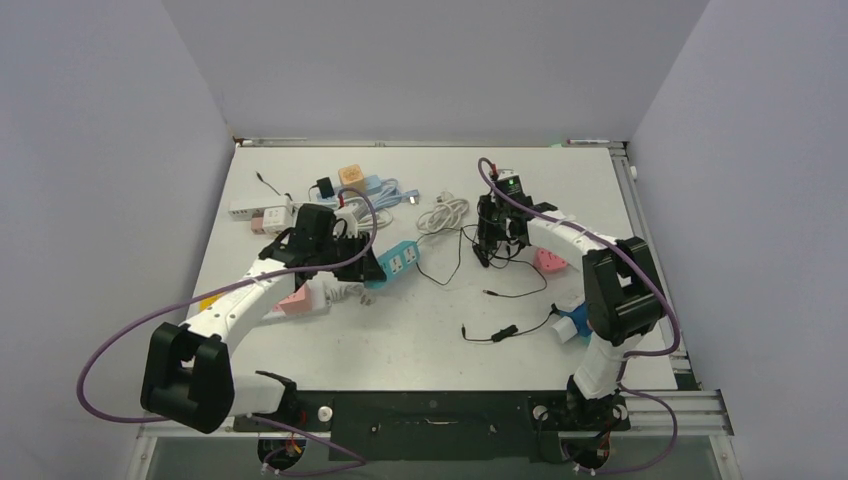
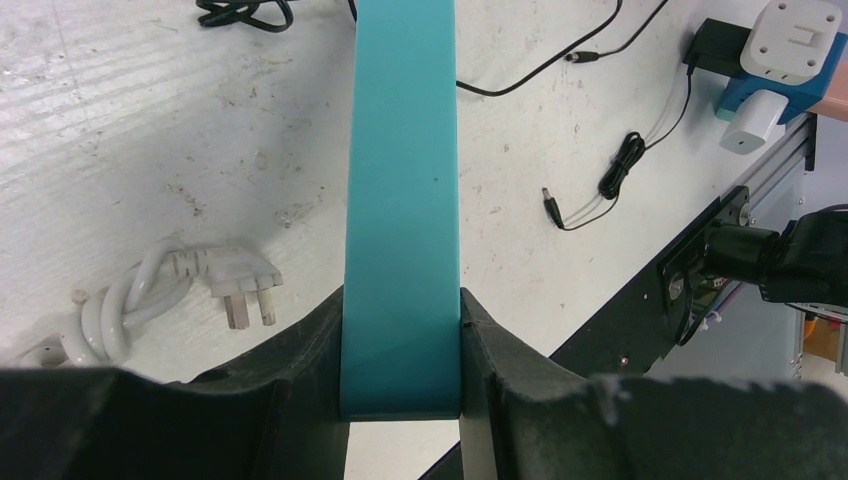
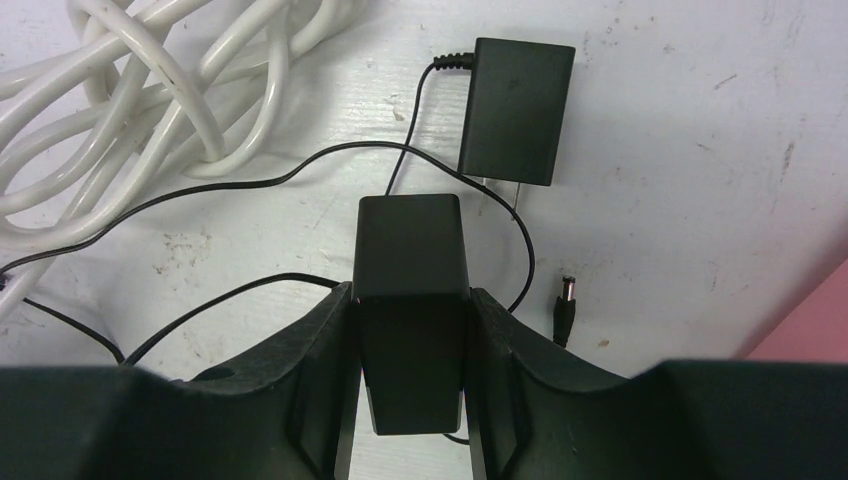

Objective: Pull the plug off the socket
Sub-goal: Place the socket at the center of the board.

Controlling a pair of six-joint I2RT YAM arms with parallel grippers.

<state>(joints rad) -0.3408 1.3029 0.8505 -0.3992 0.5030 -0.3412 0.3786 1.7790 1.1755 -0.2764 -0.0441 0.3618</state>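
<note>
Near desk centre, the left gripper is clamping the long teal plastic socket strip; the right gripper is clamping the black boxy plug at its two o'clock, well apart.

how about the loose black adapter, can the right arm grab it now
Probably not yet: the right gripper is shut on another black adapter. The loose adapter lies just ahead, uncovered.

Scuffed white table; cords, sockets.
</note>
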